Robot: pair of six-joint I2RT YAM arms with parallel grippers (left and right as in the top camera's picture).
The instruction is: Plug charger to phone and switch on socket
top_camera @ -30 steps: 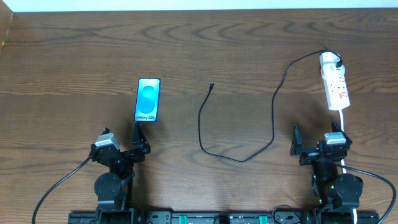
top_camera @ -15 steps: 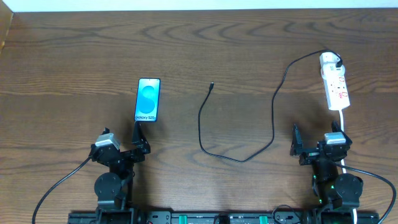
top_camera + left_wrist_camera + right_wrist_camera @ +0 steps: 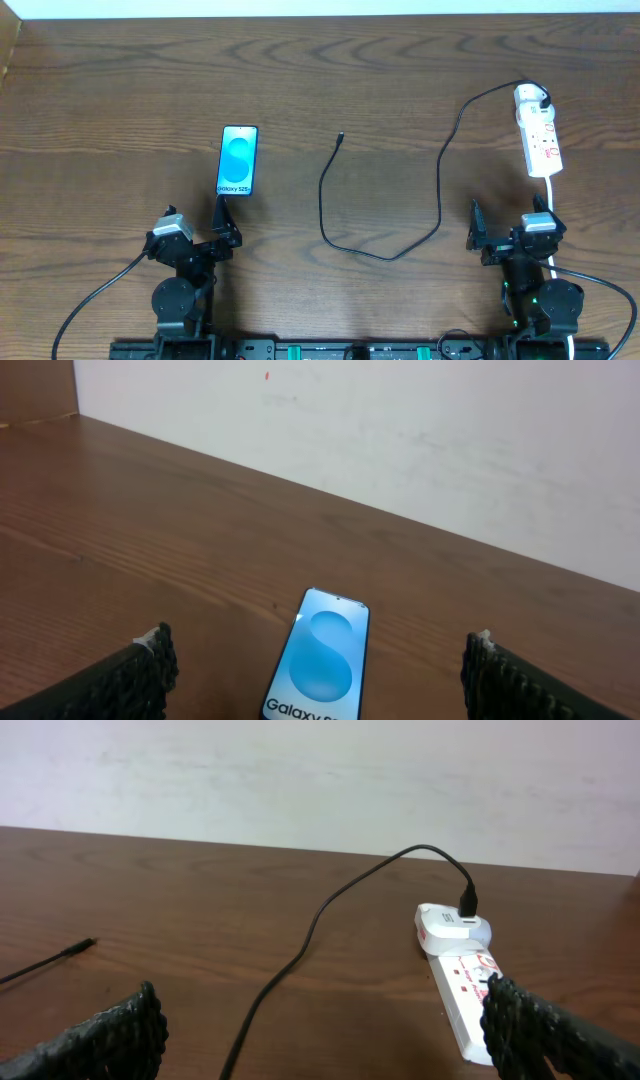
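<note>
The phone (image 3: 239, 160) lies flat at the left of the table, blue screen up; it also shows in the left wrist view (image 3: 320, 660). The charger cable (image 3: 385, 252) runs in a loop from its loose connector tip (image 3: 341, 137) at mid-table to a white plug (image 3: 531, 97) seated in the socket (image 3: 541, 143) at the far right. In the right wrist view the cable (image 3: 300, 945), plug (image 3: 452, 925) and socket (image 3: 470, 995) show. My left gripper (image 3: 222, 232) is open and empty just before the phone. My right gripper (image 3: 503, 236) is open and empty before the socket.
The socket's white cord (image 3: 553, 200) runs back along my right arm. A white wall (image 3: 400, 440) stands behind the table's far edge. Bare wood table (image 3: 120, 100) surrounds the objects.
</note>
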